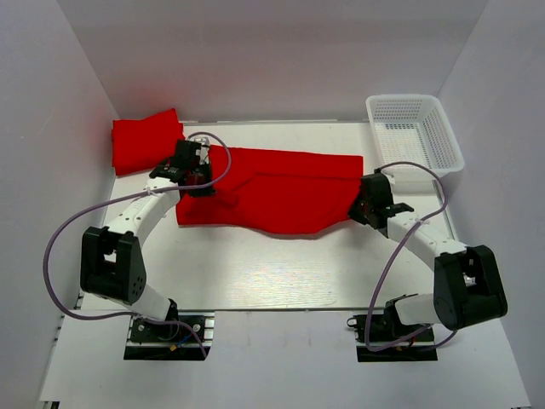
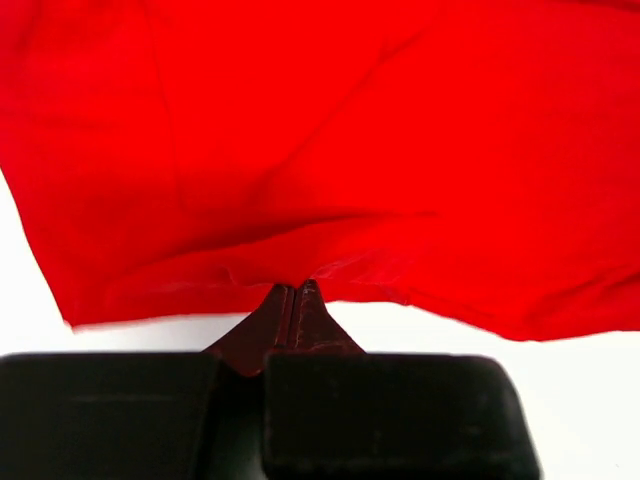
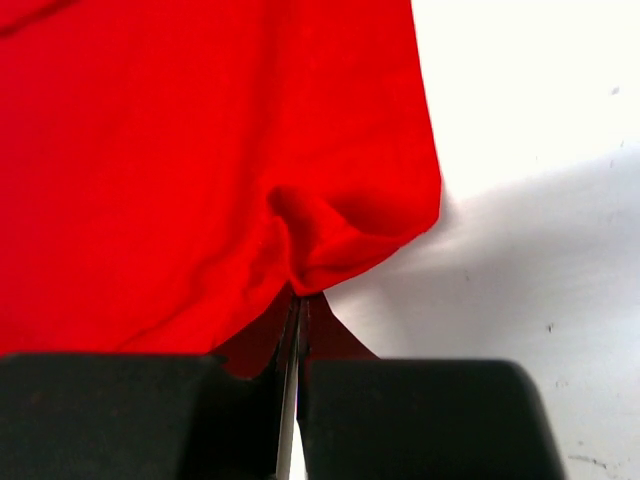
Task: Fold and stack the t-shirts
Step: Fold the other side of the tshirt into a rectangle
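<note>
Two red t-shirts lie on the white counter (image 1: 281, 273). We see the spread t-shirt (image 1: 281, 192) stretched between the two sets of fingers, its cloth lightly rumpled. The left fingers (image 1: 201, 184) are closed on its left edge. In the left wrist view, the left fingers (image 2: 293, 300) meet tip to tip with a small fold of hem pinched between them, and the spread t-shirt (image 2: 350, 150) lies just beyond. The right fingers (image 1: 361, 203) clamp the opposite end. In the right wrist view, the right fingers (image 3: 303, 312) are pressed together on a bunched corner of the spread t-shirt (image 3: 180, 180), with bare counter to their right. The folded t-shirt (image 1: 145, 142) rests beyond and to the left of the left fingers, well apart from the right fingers. We cannot tell whether it touches the spread one. A white mesh basket (image 1: 404, 97) stands beyond the right fingers, slightly to their right.
</note>
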### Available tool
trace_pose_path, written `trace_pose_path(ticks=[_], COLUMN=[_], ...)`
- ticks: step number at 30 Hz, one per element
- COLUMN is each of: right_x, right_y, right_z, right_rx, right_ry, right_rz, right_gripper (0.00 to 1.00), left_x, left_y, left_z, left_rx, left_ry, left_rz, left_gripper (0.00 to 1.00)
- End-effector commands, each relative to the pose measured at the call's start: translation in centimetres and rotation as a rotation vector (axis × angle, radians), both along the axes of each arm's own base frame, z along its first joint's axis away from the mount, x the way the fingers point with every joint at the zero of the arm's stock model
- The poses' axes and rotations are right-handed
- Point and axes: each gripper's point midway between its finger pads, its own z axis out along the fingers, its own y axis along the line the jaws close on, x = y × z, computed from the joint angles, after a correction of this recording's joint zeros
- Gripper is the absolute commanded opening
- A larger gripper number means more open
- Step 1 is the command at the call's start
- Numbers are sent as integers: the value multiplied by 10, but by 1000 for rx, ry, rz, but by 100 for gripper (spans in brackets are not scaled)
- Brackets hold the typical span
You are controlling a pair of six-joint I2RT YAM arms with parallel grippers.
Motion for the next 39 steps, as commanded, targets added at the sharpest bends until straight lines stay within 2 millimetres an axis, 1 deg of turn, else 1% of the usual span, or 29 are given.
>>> trace_pose_path(ticks=[1, 4, 5, 6, 7, 8, 10, 11, 12, 15, 16, 17, 18, 19, 20, 21, 24, 25, 26, 28, 29, 30, 32, 33, 34, 35, 36, 38, 39], right_x=[32, 41, 41, 45, 47, 49, 53, 54, 56, 65, 75, 74, 79, 83, 83, 86, 91, 91, 91, 91, 91, 91, 91, 93, 93, 95, 97, 100, 104], right_y=[-3, -4, -5, -6, -5, -6, -7, -7, -8, -10, -7, -7, -4, -3, -1, -1, 0, -1, -2, -3, -3, -3, -8, -10, -11, -10, -13, -12, -11], right_z=[28, 34, 32, 36, 38, 37, 38, 38, 36, 43, 48, 44, 45, 44, 41, 39, 42, 39, 42, 41, 41, 41, 38, 40, 38, 37, 36, 37, 34], right_rx=[-29, -43, -53, -56, -62, -69, -74, -80, -89, -106, -114, -122, -121, -122, -119, -119, -111, -118, -123, -122, -119, -120, -135, -138, -132, -132, -133, -136, -138], right_ry=[-108, -125, -118, -130, -136, -133, -135, -133, -132, -150, -156, -133, -128, -122, -110, -106, -113, -105, -112, -110, -107, -102, -94, -98, -92, -88, -83, -85, -79], right_rz=[-32, -35, -32, -40, -34, -43, -44, -43, -47, -49, -35, -26, -15, -14, -6, -8, -19, -20, -27, -30, -30, -31, -42, -47, -47, -39, -42, -33, -30], right_gripper=[0, 0, 0, 0, 0, 0, 0, 0, 0, 0, 0, 0, 0, 0, 0, 0, 0, 0, 0, 0, 0, 0, 0, 0, 0, 0, 0, 0, 0], left_x=[35, 47, 55, 61, 67, 73, 81, 88, 93, 107, 109, 112, 117, 120, 124, 132, 143, 149, 150, 156, 159, 162, 165, 169, 169, 170, 171, 175, 177], left_y=[-2, -3, -4, -1, 0, 1, 2, 3, 4, 9, 11, 11, 9, 8, 7, 5, 2, 6, 6, 5, 4, 9, 9, 14, 14, 14, 20, 19, 24], left_z=[41, 47, 50, 54, 50, 56, 55, 50, 53, 52, 53, 48, 56, 45, 45, 50, 48, 53, 57, 52, 57, 55, 52, 50, 50, 44, 40, 40, 31], left_rx=[20, 46, 51, 63, 72, 85, 105, 122, 127, 165, 179, 186, 181, 187, 197, 192, 204, 203, 212, 212, 210, 213, 213, 222, 222, 223, 227, 226, 223], left_ry=[-186, -227, -248, -266, -265, -281, -283, -281, -289, -304, -316, -314, -344, -328, -331, -359, -363, -375, -386, -385, -397, -393, -390, -386, -386, -375, -365, -372, -354], left_rz=[-52, -87, -95, -99, -91, -93, -91, -88, -81, -57, -59, -66, -62, -81, -90, -86, -111, -100, -108, -109, -107, -97, -97, -82, -82, -83, -74, -73, -60], left_gripper=[0, 0, 0, 0, 0, 0, 0, 0, 0, 0, 0, 0, 0, 0, 0, 0, 0, 0, 0, 0, 0, 0, 0, 0, 0, 0, 0, 0, 0])
